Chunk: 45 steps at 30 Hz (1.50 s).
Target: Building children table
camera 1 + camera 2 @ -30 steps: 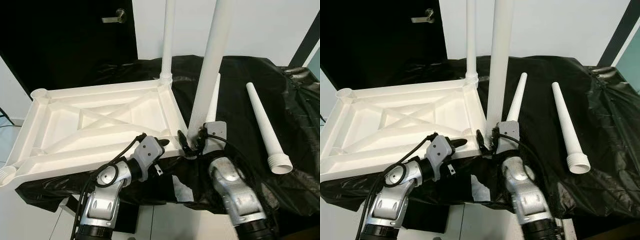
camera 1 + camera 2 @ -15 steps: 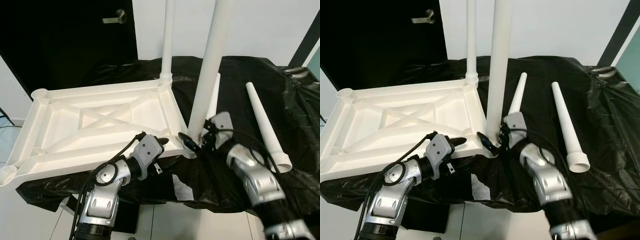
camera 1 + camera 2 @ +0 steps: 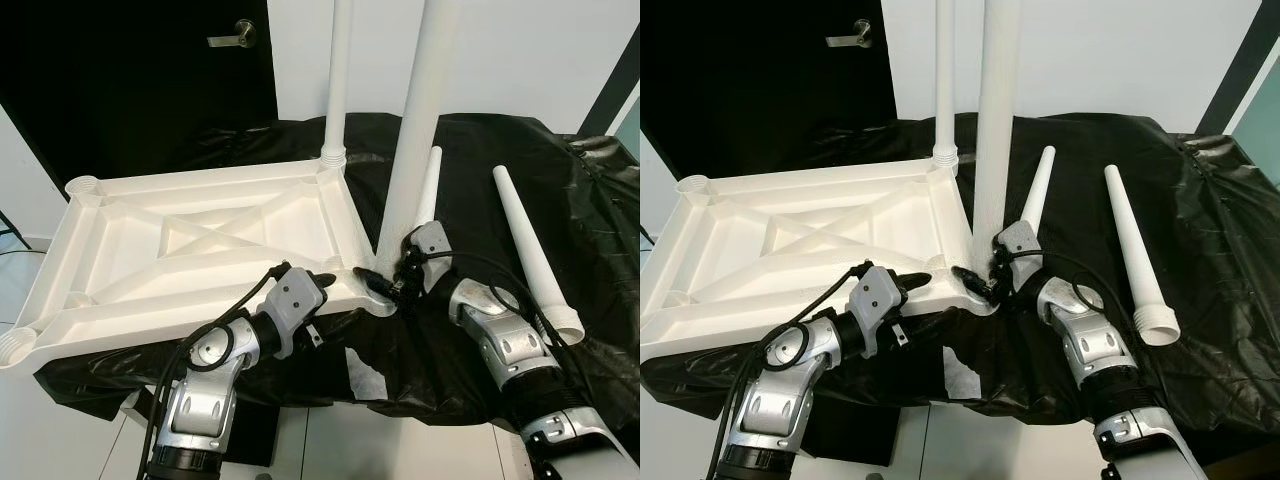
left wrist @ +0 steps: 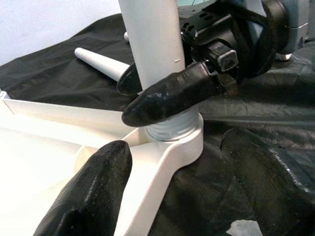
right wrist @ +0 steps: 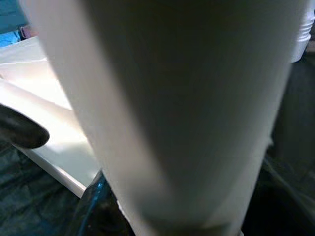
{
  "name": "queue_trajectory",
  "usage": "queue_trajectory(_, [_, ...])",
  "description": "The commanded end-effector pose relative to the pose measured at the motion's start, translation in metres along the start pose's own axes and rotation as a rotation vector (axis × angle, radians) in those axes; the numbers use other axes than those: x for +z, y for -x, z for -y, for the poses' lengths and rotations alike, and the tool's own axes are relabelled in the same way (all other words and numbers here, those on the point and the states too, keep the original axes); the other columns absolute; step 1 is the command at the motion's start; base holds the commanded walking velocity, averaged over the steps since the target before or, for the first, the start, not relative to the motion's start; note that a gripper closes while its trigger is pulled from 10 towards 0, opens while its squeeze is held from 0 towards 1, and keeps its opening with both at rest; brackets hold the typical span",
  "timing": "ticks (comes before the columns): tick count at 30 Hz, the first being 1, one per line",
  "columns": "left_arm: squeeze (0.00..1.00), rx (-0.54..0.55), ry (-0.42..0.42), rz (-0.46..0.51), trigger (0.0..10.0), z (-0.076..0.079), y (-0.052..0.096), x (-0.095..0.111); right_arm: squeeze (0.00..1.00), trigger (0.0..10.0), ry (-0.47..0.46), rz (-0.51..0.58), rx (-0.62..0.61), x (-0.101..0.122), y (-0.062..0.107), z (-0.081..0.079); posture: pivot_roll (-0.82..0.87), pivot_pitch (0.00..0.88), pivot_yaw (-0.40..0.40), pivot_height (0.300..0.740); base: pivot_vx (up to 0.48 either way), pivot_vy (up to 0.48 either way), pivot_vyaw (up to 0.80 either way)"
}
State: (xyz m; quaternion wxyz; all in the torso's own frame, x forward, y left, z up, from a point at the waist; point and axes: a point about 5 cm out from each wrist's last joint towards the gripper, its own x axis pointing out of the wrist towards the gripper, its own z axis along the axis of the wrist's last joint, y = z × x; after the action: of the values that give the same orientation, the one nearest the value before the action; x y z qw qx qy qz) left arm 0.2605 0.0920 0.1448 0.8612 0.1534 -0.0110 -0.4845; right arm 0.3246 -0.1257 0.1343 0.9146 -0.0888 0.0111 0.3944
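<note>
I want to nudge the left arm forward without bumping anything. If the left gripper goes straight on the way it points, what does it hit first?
Most likely the fingers of the right gripper, which are just ahead of the open fingers of the left gripper. Just beyond stands the upright leg, with the right gripper clamped on it.

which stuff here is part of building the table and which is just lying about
Job in hand:
- white plastic tabletop, upside down
- far upright white leg
- near upright white leg, right gripper closed on its base
- two loose white tapered legs
- left gripper, open

Lying about:
- black plastic sheet
- dark door with lever handle
</note>
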Motion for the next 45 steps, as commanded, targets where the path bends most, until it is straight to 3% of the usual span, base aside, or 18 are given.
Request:
queue_trajectory(1, [0.0,0.19,-0.003,-0.013,10.0,-0.009,0.002,0.0,0.0,0.0,0.025,-0.014,0.031,-0.002,-0.002,-0.002,0.03,0.0,-0.02,0.74,0.0,0.0,0.0])
queue_trajectory(8, [0.0,0.186,-0.004,-0.011,10.0,-0.01,0.0,0.0,0.0,0.0,-0.001,-0.01,0.006,-0.004,0.001,-0.005,0.02,0.0,-0.015,0.74,0.0,0.0,0.0])
queue_trajectory(9, [0.0,0.185,-0.005,-0.01,10.0,-0.01,0.0,0.0,0.0,3.3,-0.009,-0.006,-0.004,-0.004,0.001,-0.007,0.01,0.0,-0.013,0.74,0.0,0.0,0.0])
queue_trajectory(10, [0.0,0.185,-0.005,-0.01,10.0,-0.01,0.0,0.0,0.0,3.3,-0.009,-0.006,-0.004,-0.004,0.001,-0.007,0.01,0.0,-0.013,0.74,0.0,0.0,0.0])
queue_trajectory(11, [0.0,0.183,-0.005,-0.01,10.0,-0.01,0.0,0.0,0.0,10.0,-0.018,-0.011,-0.028,-0.006,0.001,-0.01,0.01,0.0,-0.012,0.74,0.0,0.0,0.0])
queue_trajectory(20, [0.0,0.178,0.006,-0.01,10.0,-0.009,0.0,0.0,0.0,10.0,-0.105,0.0,-0.205,-0.009,-0.002,-0.033,0.0,0.0,-0.011,0.74,0.0,0.0,0.0])
queue_trajectory(22, [0.0,0.177,0.007,-0.01,10.0,-0.008,0.0,-0.001,0.0,10.0,-0.144,-0.01,-0.297,-0.011,-0.002,-0.039,0.0,0.0,-0.006,0.74,0.0,0.0,0.0])
queue_trajectory(23, [0.0,0.177,0.007,-0.01,10.0,-0.008,0.0,-0.001,0.0,10.0,-0.144,-0.01,-0.297,-0.011,-0.002,-0.039,0.0,0.0,-0.006,0.74,0.0,0.0,0.0])
queue_trajectory(25, [0.0,0.168,0.003,-0.013,10.0,-0.007,-0.001,-0.001,0.0,10.0,-0.178,-0.01,-0.426,-0.012,0.0,-0.039,-0.01,0.0,-0.006,0.74,0.0,0.0,0.0])
queue_trajectory(30, [0.0,0.166,0.001,-0.018,10.0,-0.008,-0.001,-0.002,0.0,10.0,-0.227,-0.003,-0.607,-0.011,-0.001,-0.041,-0.01,0.0,0.002,0.74,0.0,0.0,0.0])
queue_trajectory(35, [0.0,0.151,0.0,-0.015,10.0,-0.006,-0.003,-0.002,0.0,10.0,-0.229,-0.005,-0.626,-0.007,-0.002,-0.048,-0.02,0.0,0.004,0.74,0.0,0.0,0.0])
queue_trajectory(44, [0.0,0.15,-0.003,-0.013,10.0,-0.006,-0.003,-0.002,0.0,10.0,-0.207,-0.002,-0.617,-0.004,0.001,-0.047,-0.02,0.0,-0.001,0.74,0.0,0.0,0.0])
queue_trajectory(45, [0.0,0.15,-0.003,-0.013,10.0,-0.006,-0.004,-0.002,0.09,10.0,-0.205,0.0,-0.614,-0.003,0.001,-0.047,-0.02,0.0,-0.001,0.74,0.0,0.0,0.0])
